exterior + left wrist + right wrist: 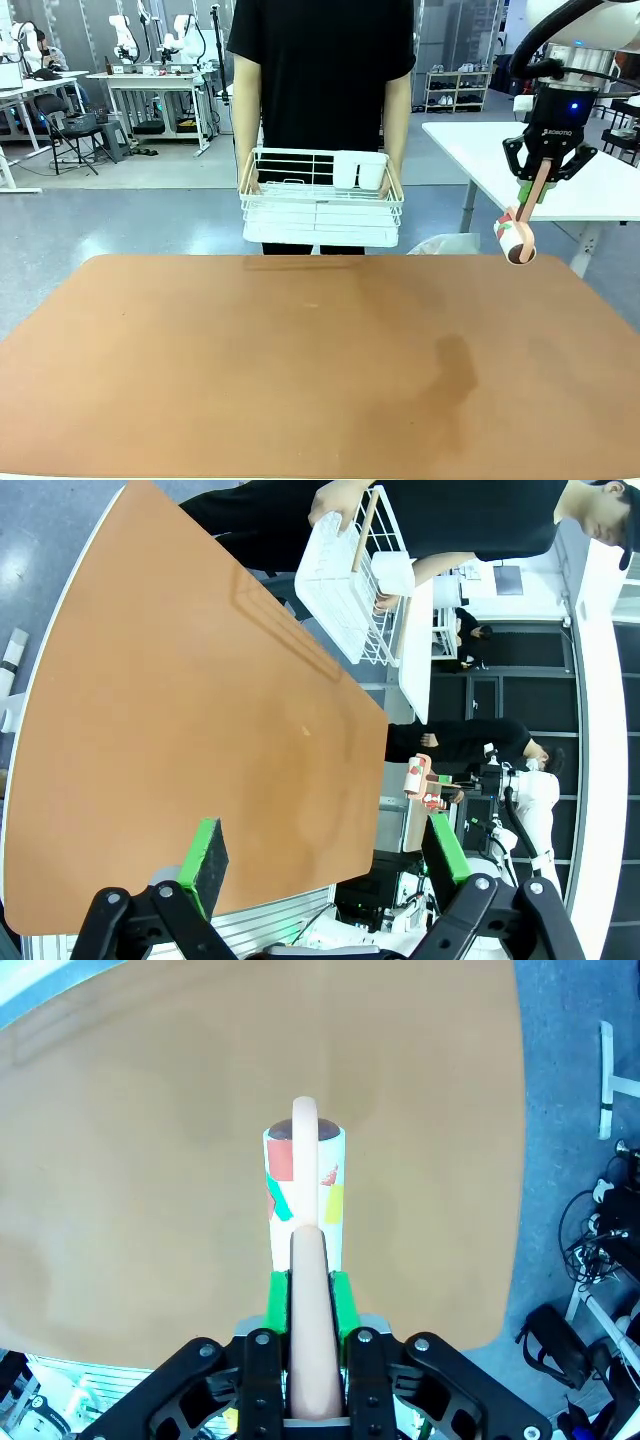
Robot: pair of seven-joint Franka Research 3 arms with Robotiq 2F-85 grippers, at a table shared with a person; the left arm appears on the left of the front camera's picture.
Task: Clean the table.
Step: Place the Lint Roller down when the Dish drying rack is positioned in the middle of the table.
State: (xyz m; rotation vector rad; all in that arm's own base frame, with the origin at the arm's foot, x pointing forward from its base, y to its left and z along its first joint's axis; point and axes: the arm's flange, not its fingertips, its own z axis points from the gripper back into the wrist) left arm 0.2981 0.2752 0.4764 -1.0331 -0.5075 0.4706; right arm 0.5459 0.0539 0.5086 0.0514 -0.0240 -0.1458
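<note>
Layout at the far edge and right corner.
A person (320, 60) stands behind the far edge of the worktop (300, 370), holding a wire rack (320, 215) clear of it. A container (360, 172) sits in the rack's right rear part. The right hand (538, 185) hangs over the far right corner, with a roller (520, 242) gripped and hanging below it.

Right arm (600, 20) comes in from the top right with the wrist pointing pretty much straight down, so the right gripper (537, 188) hangs over at the far right. Its green pads (342, 1295) are squeezed tight on the pink handle of a lint roller (518, 243), which dangles below the fingers. Left gripper (325, 860) has its jaws spread wide, green fingers (205, 860) well apart.
</note>
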